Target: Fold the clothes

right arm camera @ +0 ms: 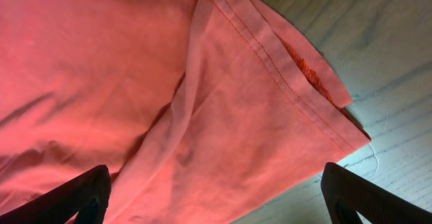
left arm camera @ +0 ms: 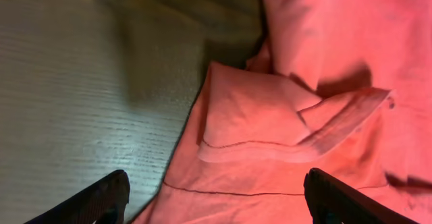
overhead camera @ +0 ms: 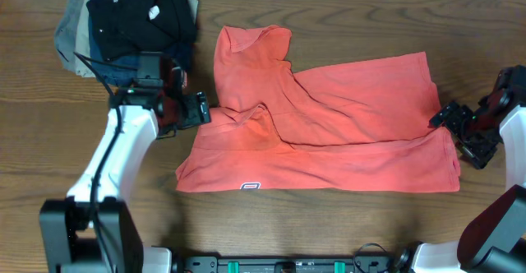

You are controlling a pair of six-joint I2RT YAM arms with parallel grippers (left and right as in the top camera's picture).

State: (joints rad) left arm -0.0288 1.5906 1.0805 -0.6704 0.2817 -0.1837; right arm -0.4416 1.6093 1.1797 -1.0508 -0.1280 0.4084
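i'm watching one coral t-shirt lying rumpled mid-frame on the worktop, one dark pile sitting upper left; my left fingers and right fingers are hanging spread, gripping nothing.

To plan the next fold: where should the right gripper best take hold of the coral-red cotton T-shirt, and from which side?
Probably grip the coral-red cotton T-shirt at its stitched hem corner, coming from the right: that corner juts flat on the wooden table, facing the open right gripper.
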